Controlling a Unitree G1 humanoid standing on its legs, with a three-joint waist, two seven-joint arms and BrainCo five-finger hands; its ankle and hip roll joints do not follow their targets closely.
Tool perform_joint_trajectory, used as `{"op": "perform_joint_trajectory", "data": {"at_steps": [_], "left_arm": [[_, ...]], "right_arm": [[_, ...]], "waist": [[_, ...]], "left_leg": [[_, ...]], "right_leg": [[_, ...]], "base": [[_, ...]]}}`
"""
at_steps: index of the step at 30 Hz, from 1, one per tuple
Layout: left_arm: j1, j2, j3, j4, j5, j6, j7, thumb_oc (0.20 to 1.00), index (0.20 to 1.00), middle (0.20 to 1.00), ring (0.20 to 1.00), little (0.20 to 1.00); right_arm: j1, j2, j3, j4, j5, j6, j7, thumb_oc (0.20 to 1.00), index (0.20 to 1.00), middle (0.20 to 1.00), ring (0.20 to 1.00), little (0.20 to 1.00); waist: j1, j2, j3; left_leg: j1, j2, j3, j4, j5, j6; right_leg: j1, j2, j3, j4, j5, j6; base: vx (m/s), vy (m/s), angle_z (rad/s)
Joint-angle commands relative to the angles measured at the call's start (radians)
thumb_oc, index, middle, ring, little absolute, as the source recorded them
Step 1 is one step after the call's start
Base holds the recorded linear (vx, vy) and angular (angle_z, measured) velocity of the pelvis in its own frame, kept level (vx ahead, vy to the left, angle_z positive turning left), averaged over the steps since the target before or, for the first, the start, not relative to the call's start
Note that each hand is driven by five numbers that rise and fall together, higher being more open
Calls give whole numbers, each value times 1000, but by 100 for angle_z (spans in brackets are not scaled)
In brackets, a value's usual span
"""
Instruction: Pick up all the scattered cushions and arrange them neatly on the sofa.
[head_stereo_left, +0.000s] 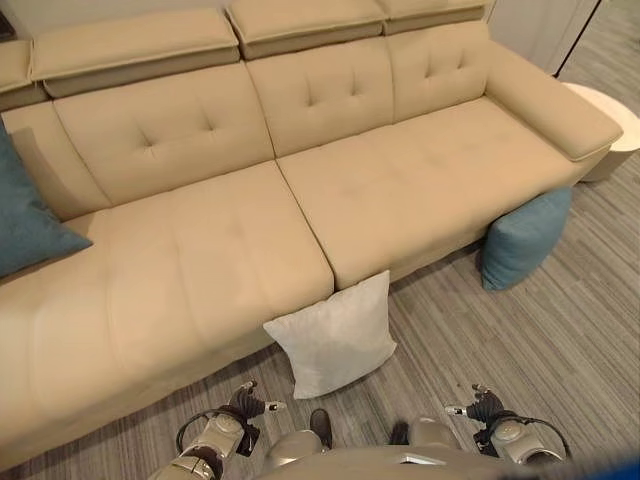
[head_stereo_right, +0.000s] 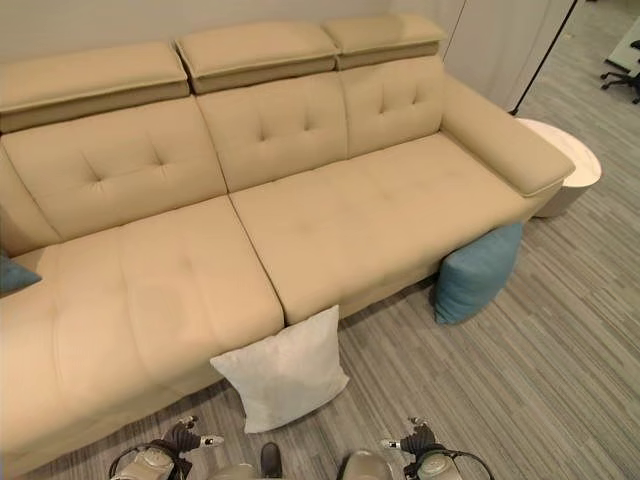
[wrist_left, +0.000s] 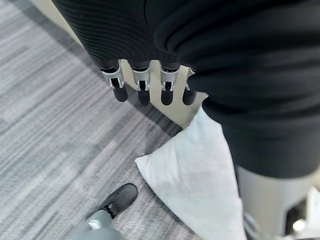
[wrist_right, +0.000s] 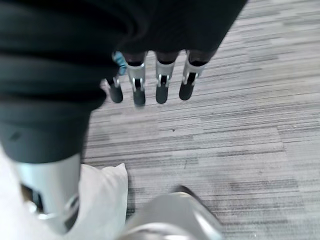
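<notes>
- Fingers (wrist_left: 141, 90) of my left robot hand (wrist_left: 150, 55) hang straight and relaxed above the grey carpet floor (wrist_left: 45, 135), holding nothing.
- My right robot hand (wrist_right: 150, 65) is the same: its fingers (wrist_right: 161, 90) are straight, apart from each other, and carry nothing.
- Just beside my left robot hand stands the white cushion (head_stereo_left: 335, 337). It is on the floor, upright on one edge, and it leans against the front of the beige sofa (head_stereo_left: 240, 240), below the gap between two seat parts.
- Further to my right, a blue cushion (head_stereo_left: 523, 238) stands on the floor too, touching the front corner of the sofa under the armrest.
- One more blue cushion (head_stereo_left: 25, 215) lies on the sofa seat at my far left, leaning on the backrest.
- Near the right armrest stands a round white side table (head_stereo_right: 568, 160).
</notes>
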Motion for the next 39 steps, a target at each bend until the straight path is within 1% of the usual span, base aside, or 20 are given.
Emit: {"op": "perform_joint_trajectory", "data": {"at_steps": [1,5,10,12,16,17,18,19,20,21,23,24,25,28,29,30,32,34,38,39], "left_arm": [[-1,-8,-3,10,22,-18,10,1000,1000,1000,1000,1000],[0,-6,4,25,21,-19,10,1000,1000,1000,1000,1000],[4,-18,15,27,4,-18,10,1000,1000,1000,1000,1000],[-3,-20,23,12,-20,-23,17,1000,1000,1000,1000,1000],[-46,-15,53,-53,-110,-43,66,1000,1000,1000,1000,1000],[-46,-15,54,-53,-110,-43,66,1000,1000,1000,1000,1000],[-79,-13,54,-97,-154,-60,91,1000,1000,1000,1000,1000],[-98,-10,53,-121,-177,-74,112,1000,1000,1000,1000,1000],[-117,-9,53,-141,-199,-83,133,1000,1000,1000,1000,1000],[-118,-9,53,-141,-199,-83,133,1000,1000,1000,1000,1000],[-170,-11,54,-190,-284,-120,203,1000,1000,1000,1000,1000],[-178,-9,53,-204,-299,-128,212,1000,1000,1000,1000,1000],[-191,-8,50,-212,-312,-135,224,1000,1000,1000,1000,1000],[-253,3,30,-242,-349,-156,250,1000,1000,1000,1000,1000],[-271,6,21,-250,-353,-160,256,1000,1000,1000,1000,1000],[-315,15,13,-271,-363,-167,269,1000,1000,1000,1000,1000],[-355,27,8,-284,-372,-174,283,1000,1000,1000,1000,1000],[-434,54,-2,-306,-388,-184,306,1000,1000,1000,1000,1000],[-548,101,-25,-341,-403,-193,315,1000,1000,1000,1000,1000],[-550,101,-24,-340,-404,-193,315,1000,1000,1000,1000,1000]], "right_arm": [[3,-39,0,0,40,-10,-6,1000,1000,1000,1000,1000],[4,-37,0,21,44,-11,-4,1000,1000,1000,1000,1000],[-5,-47,-12,32,58,-21,-11,1000,1000,1000,1000,1000],[-12,-55,-21,28,67,-30,-16,1000,1000,1000,1000,1000],[-60,-78,-25,-3,97,-54,-48,1000,1000,1000,1000,1000],[-61,-78,-25,-3,97,-54,-48,1000,1000,1000,1000,1000],[-94,-90,-24,-26,114,-63,-70,1000,1000,1000,1000,1000],[-115,-97,-17,-39,118,-68,-85,1000,1000,1000,1000,1000],[-134,-101,-14,-50,126,-71,-99,1000,1000,1000,1000,1000],[-135,-101,-14,-50,126,-71,-99,1000,1000,1000,1000,1000],[-197,-117,-7,-99,159,-75,-150,1000,1000,1000,1000,1000],[-210,-118,-7,-115,167,-79,-159,1000,1000,1000,1000,1000],[-225,-124,-4,-129,180,-83,-171,1000,1000,1000,1000,1000],[-298,-140,-3,-166,217,-102,-210,1000,1000,1000,1000,1000],[-323,-146,-4,-175,225,-107,-220,1000,1000,1000,1000,1000],[-371,-160,-9,-200,247,-119,-247,1000,1000,1000,1000,1000],[-423,-179,-14,-215,261,-128,-266,1000,1000,1000,1000,1000],[-526,-212,-21,-241,296,-147,-305,1000,1000,1000,1000,1000],[-644,-270,-4,-277,313,-160,-332,1000,1000,1000,1000,1000],[-647,-270,-3,-275,313,-160,-331,1000,1000,1000,1000,1000]], "waist": [[-22,9,9],[-23,-2,4],[-17,-2,-4],[-16,0,4],[-5,-1,73],[-7,-1,72],[2,-2,118],[4,0,140],[9,4,160],[8,4,157],[20,14,197],[21,16,199],[23,17,202],[22,27,230],[20,30,235],[17,37,243],[12,37,245],[3,37,241],[-12,37,229],[-13,36,225]], "left_leg": [[-61,-29,-66,75,-56,-47],[-64,-33,-110,64,-47,-59],[-61,-16,-131,41,-31,-86],[-68,-10,-146,43,-27,-96],[-159,0,-172,100,-16,-114],[-163,-1,-173,102,-17,-114],[-235,2,-179,140,-9,-121],[-279,3,-182,164,-4,-125],[-323,4,-185,184,1,-128],[-328,4,-186,187,0,-128],[-466,12,-189,232,18,-132],[-490,15,-188,235,23,-132],[-510,19,-189,244,3,-140],[-621,27,-177,278,19,-148],[-658,29,-173,288,20,-149],[-742,34,-165,315,25,-153],[-816,35,-162,333,26,-154],[-959,37,-156,373,20,-151],[-1118,42,-156,419,10,-139],[-1127,41,-155,423,9,-139]], "right_leg": [[79,45,36,-54,63,-1],[104,50,41,-116,77,-7],[154,57,-11,-178,71,-24],[160,61,-37,-185,66,-33],[111,54,-91,-165,59,-53],[109,54,-92,-164,59,-53],[54,47,-114,-144,59,-62],[14,42,-125,-124,61,-66],[-27,36,-135,-103,61,-71],[-32,35,-136,-100,60,-71],[-186,16,-164,-8,42,-89],[-214,13,-166,8,36,-93],[-241,12,-163,38,3,-89],[-373,-9,-172,125,-18,-96],[-410,-15,-172,146,-22,-99],[-501,-27,-170,192,-27,-99],[-579,-32,-161,221,-28,-99],[-720,-44,-138,268,-31,-97],[-878,-57,-105,327,-38,-90],[-887,-58,-103,331,-39,-90]], "base": [[65,-68,77],[64,-124,53],[65,-136,29],[3,-128,44],[-121,-79,37],[-249,-88,45],[-265,-83,29],[-344,-100,20],[-174,-43,47],[-177,-43,53],[-205,-56,39],[-81,-75,4],[-33,-61,6],[-83,-15,38],[-144,14,36],[-109,18,10],[-72,11,-4],[-42,15,4],[-3,20,4],[0,0,0]]}}
